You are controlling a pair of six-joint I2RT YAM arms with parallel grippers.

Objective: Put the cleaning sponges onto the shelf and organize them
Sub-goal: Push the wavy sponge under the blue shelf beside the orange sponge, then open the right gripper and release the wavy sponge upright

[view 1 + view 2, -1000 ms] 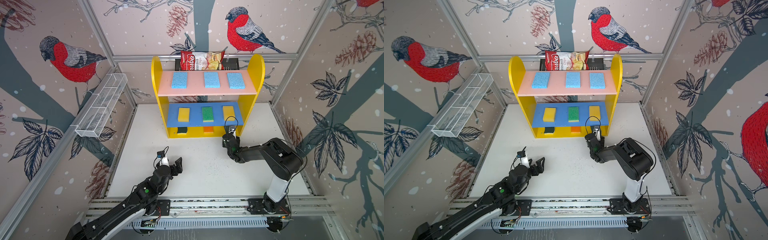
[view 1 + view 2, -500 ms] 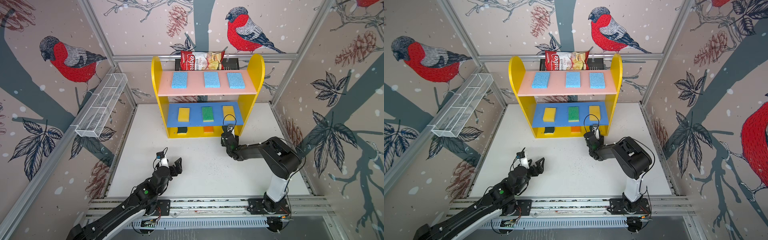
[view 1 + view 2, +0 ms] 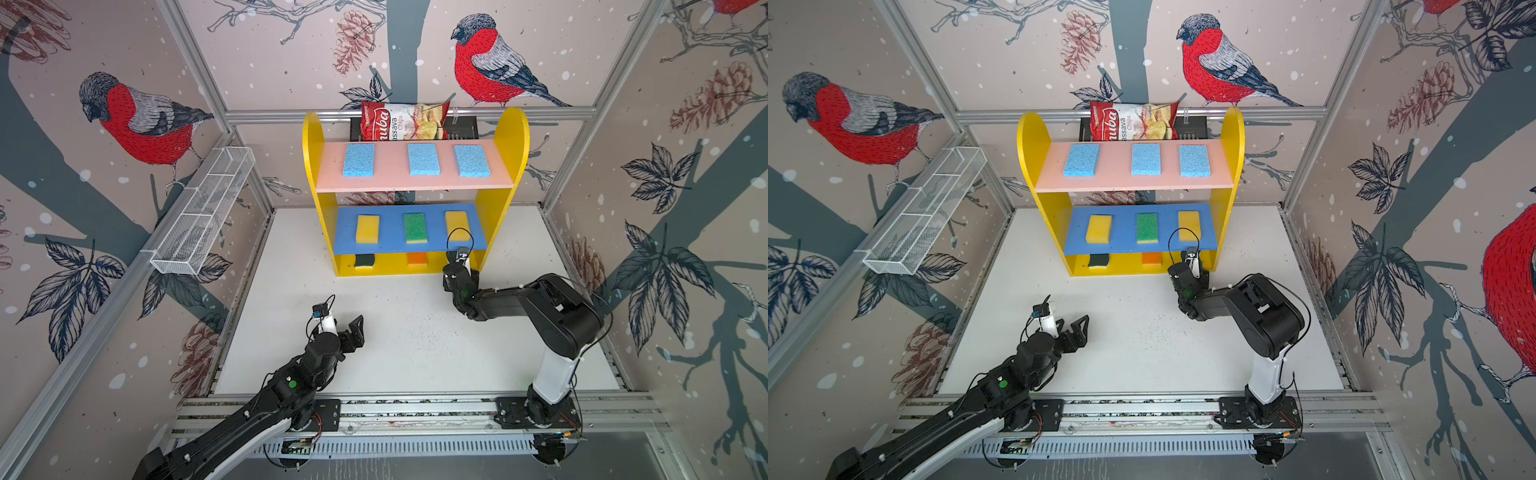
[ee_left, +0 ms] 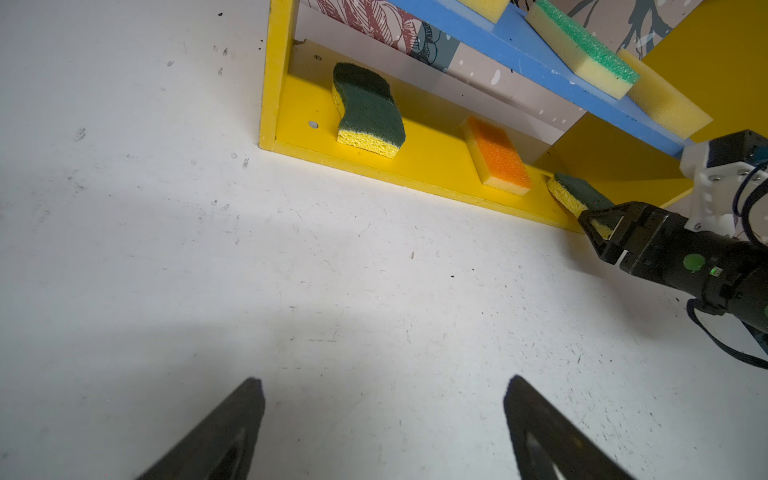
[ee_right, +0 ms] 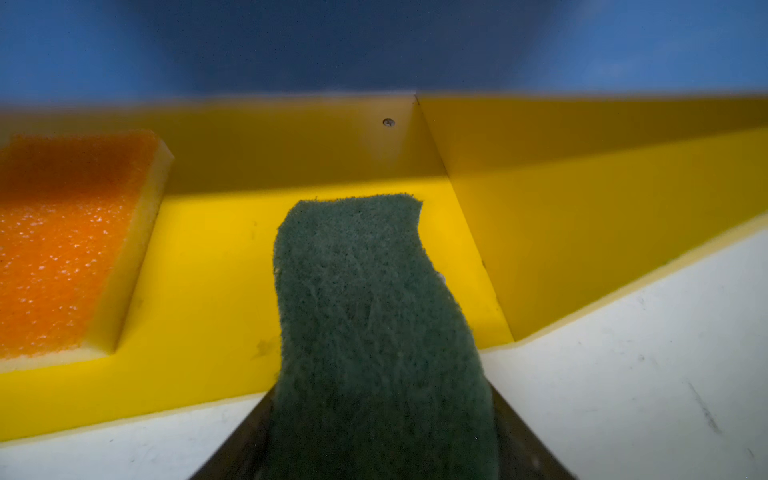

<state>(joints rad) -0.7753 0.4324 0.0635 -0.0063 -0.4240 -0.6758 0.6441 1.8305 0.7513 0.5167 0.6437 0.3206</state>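
This looks like the last step. The right end effector [image 4: 598, 220] has the wavy green sponge [image 5: 374, 311] between its fingers, poking out ahead of it onto the yellow bottom board [image 5: 199, 291] of the shelf [image 3: 515, 137]. I cannot tell if it is squeezing or letting go. The orange sponge [image 5: 62, 249] lies to its left. Next it should let go fully and back straight out. The left end effector [image 4: 383, 380] hangs over the counter [image 4: 208, 270], fingers apart and empty.
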